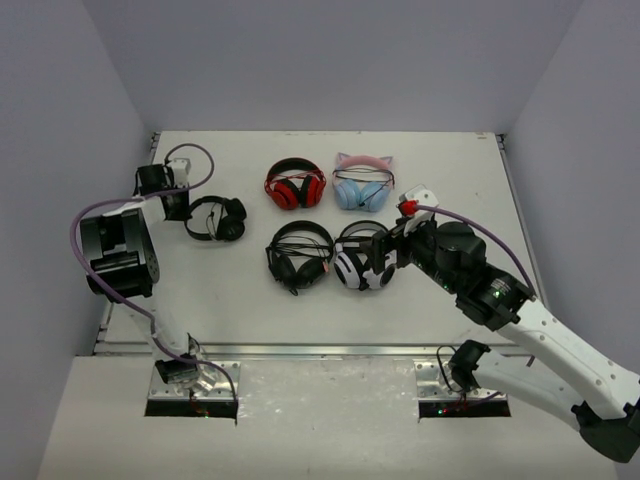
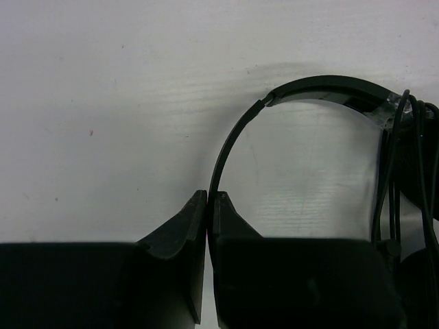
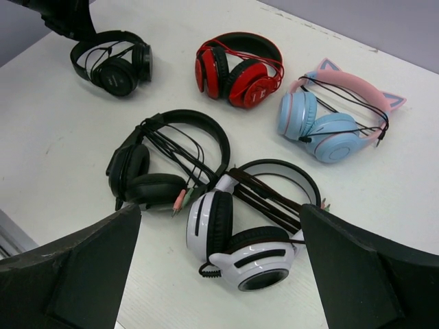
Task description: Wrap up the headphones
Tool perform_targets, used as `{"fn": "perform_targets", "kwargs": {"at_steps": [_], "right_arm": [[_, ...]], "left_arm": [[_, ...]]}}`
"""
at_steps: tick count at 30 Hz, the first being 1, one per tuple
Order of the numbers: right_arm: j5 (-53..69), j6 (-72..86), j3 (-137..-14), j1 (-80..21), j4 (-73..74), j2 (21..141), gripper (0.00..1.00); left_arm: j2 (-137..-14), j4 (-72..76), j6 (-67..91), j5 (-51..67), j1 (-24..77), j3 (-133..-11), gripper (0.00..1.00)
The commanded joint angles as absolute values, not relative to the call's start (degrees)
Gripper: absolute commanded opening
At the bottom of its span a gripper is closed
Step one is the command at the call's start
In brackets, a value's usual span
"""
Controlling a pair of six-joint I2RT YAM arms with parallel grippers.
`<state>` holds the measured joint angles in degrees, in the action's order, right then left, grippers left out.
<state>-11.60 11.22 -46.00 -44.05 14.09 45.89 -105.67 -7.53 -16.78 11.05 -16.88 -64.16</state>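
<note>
Overhead, the headphones (image 1: 218, 218) lie at the far left of the white table (image 1: 450, 170), with the left gripper (image 1: 180, 207) at their left edge. No loose cable trails from them onto the table, so the winding looks mostly done. What seems left is to tuck the end and let go. The right gripper (image 1: 388, 250) hangs over a white-and-black pair (image 1: 362, 262) mid-table, well apart from the job. A black over-ear pair (image 1: 300, 255), a red-and-black pair (image 1: 295, 186) and a pink-and-blue cat-ear pair (image 1: 362, 185) also lie there. Plain pale walls (image 1: 300, 60) enclose the table on three sides.

From the left wrist, the two fingers (image 2: 178, 226) are pressed together, and the thin headband (image 2: 322, 86) runs into the seam between them. It is probably pinched there, though the dark tips hide the contact. Strands of cable (image 2: 384, 171) run beside the cup at the right edge.

From the right wrist, that arm's fingers (image 3: 82, 267) are spread wide with nothing between them. The small black pair at the far left shows cable looped across its cups.
</note>
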Motion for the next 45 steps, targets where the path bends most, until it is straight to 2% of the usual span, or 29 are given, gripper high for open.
{"fn": "perform_targets", "kwargs": {"at_steps": [1, 3, 10, 15, 16, 17, 18, 22, 27, 31, 34, 35, 37, 39, 41, 42, 45], "right_arm": [[-10.3, 12.0, -45.3, -43.9, 10.6, 44.5, 0.99], [-10.4, 11.8, -44.7, -43.9, 9.8, 44.2, 0.99], [-10.6, 11.3, -44.2, -43.9, 9.1, 44.5, 0.99], [-11.5, 11.0, -43.9, -43.9, 9.0, 44.2, 0.99], [-11.9, 10.8, -43.9, -43.9, 8.9, 44.2, 0.99], [-12.6, 10.7, -43.7, -43.9, 8.7, 44.2, 0.99], [-12.8, 10.5, -43.7, -43.9, 8.7, 44.3, 0.99], [-12.8, 10.4, -43.9, -43.9, 8.8, 44.6, 0.99], [-13.9, 9.8, -44.0, -43.9, 9.1, 45.3, 0.99], [-15.6, 9.1, -45.2, -43.9, 10.6, 46.8, 0.99], [-20.0, 9.8, -46.1, -43.9, 12.5, 47.8, 0.99], [-21.6, 10.5, -46.5, -43.9, 13.3, 47.6, 0.99], [-26.6, 11.8, -48.1, -44.1, 17.5, 47.3, 0.99], [-29.7, 12.8, -51.8, -44.0, 22.2, 47.0, 0.99], [-34.2, 14.7, -54.3, -44.0, 29.0, 46.6, 0.99], [-34.5, 14.9, -54.7, -44.0, 30.7, 45.5, 0.99], [-35.3, 16.8, -56.1, -44.0, 39.8, 42.8, 0.99]], "left_arm": [[-105.7, -2.0, -17.3, 10.3, -16.8, -64.6, 0.04], [-106.6, -1.8, -17.1, 9.2, -16.8, -64.7, 0.05], [-107.8, 3.1, -14.4, 7.5, -16.7, -61.4, 0.18], [-107.7, 2.7, -13.0, 5.1, -15.8, -61.3, 0.21], [-107.2, 1.9, -12.3, 4.9, -15.6, -61.4, 0.37], [-106.7, 1.8, -11.8, 4.3, -15.3, -61.3, 0.85], [-106.1, 1.7, -10.6, 2.5, -14.9, -61.1, 1.00], [-99.6, 1.9, -7.8, -1.3, -15.0, -60.0, 1.00], [-90.6, 0.1, -1.5, -11.9, -15.6, -61.4, 1.00], [-83.9, -9.7, 9.3, -22.4, -15.7, -64.9, 1.00], [-74.9, -23.5, 21.5, -20.2, -15.7, -69.6, 1.00], [-72.0, -24.9, 22.1, -12.9, -15.7, -69.3, 1.00], [-60.5, -22.9, 21.6, -5.6, -15.6, -62.6, 1.00], [-49.9, -22.3, 20.3, -4.8, -15.4, -57.4, 1.00], [-44.3, -23.6, 18.7, -11.6, -12.7, -51.6, 1.00], [-38.6, -22.8, 17.7, -13.3, -10.4, -49.4, 1.00], [-31.8, -24.2, 13.5, -17.0, -3.3, -44.0, 1.00]]}}
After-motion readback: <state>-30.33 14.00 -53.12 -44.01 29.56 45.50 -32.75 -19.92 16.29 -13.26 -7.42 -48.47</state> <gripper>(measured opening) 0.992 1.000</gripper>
